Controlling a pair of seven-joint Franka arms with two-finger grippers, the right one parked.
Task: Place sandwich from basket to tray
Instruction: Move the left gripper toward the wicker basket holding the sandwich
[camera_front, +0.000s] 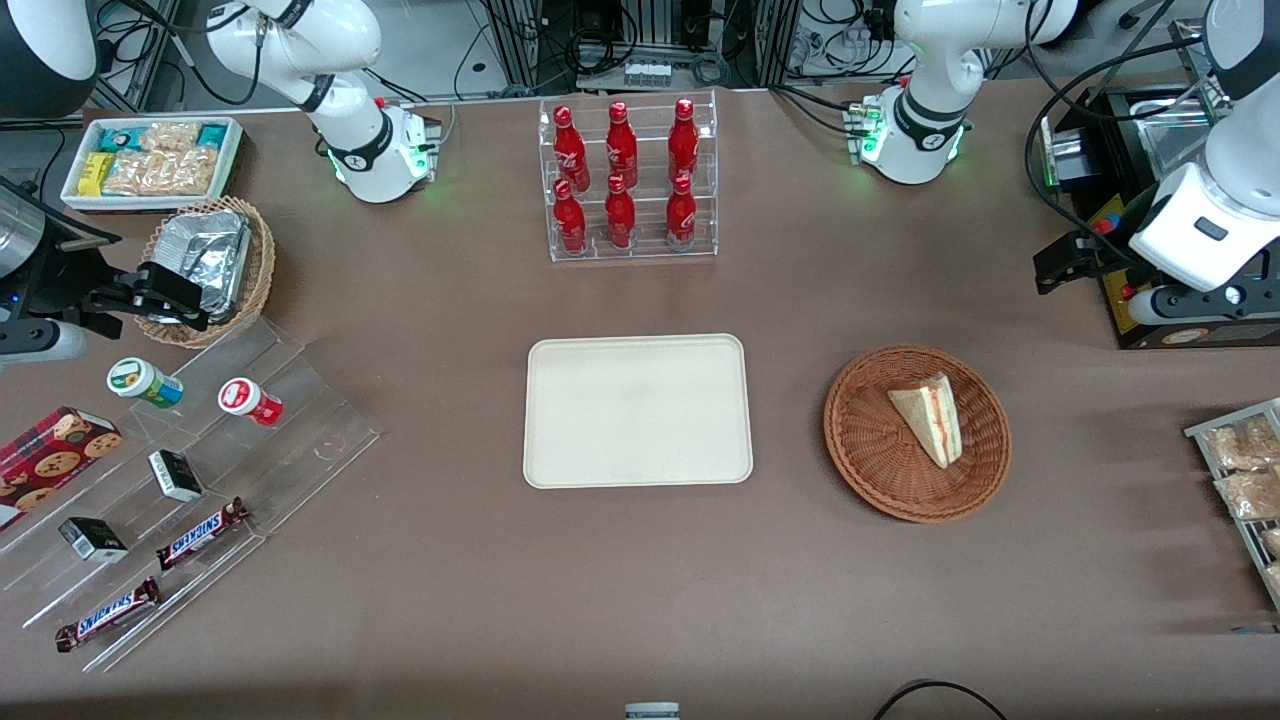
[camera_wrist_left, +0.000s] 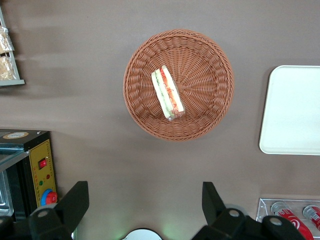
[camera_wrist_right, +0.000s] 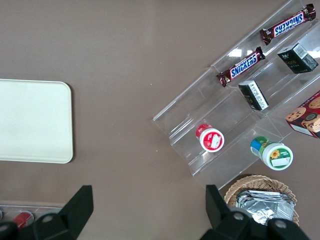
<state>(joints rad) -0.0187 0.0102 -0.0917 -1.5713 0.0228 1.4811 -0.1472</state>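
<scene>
Left arm's tool (camera_wrist_left: 142, 202) hangs high above the brown bench (camera_front: 640, 600), released, black fingers (camera_wrist_left: 75, 200) spread wide with nothing between them. Triangular white-bread sandwich with red-orange and green filling stripe (camera_wrist_left: 167, 93) lies inside the round reddish-brown woven wicker basket (camera_wrist_left: 210, 50), well below the tool and nearer the front camera than it, apart from the fingers. In front view the sandwich (camera_front: 930, 417) sits roughly mid-basket (camera_front: 870, 440), filling edge turned toward the working arm's end. Flat rectangular cream tray with rounded corners (camera_front: 638, 410) lies on the bench beside the basket, not touching it, toward the parked arm's end from the tool; bare surface. Clear acrylic rack of red bottles (camera_front: 628, 180) stands farther from the front camera than the tray.
</scene>
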